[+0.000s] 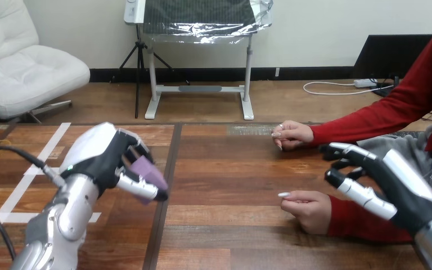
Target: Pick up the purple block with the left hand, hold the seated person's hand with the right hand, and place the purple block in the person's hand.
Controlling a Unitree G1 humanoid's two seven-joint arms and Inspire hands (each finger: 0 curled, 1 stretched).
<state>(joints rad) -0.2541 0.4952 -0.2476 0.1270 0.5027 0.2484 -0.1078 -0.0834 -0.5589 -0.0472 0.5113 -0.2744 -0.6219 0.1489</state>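
Observation:
My left hand (109,163) is raised over the left half of the table, its fingers and thumb curled round the purple block (149,171), which pokes out between them. My right hand (385,180) hovers at the right with its fingers loosely curved and partly open, holding nothing. It stands just right of the person's nearer hand (309,209), which rests loosely closed on the table; the two look apart. The person's farther hand (292,135) lies on the table near the back edge, at the end of a red sleeve.
White tape lines (31,169) cross the table's left part. A dark seam (166,191) runs down the table between its two halves. The person's red-sleeved forearms (365,121) reach in from the right side.

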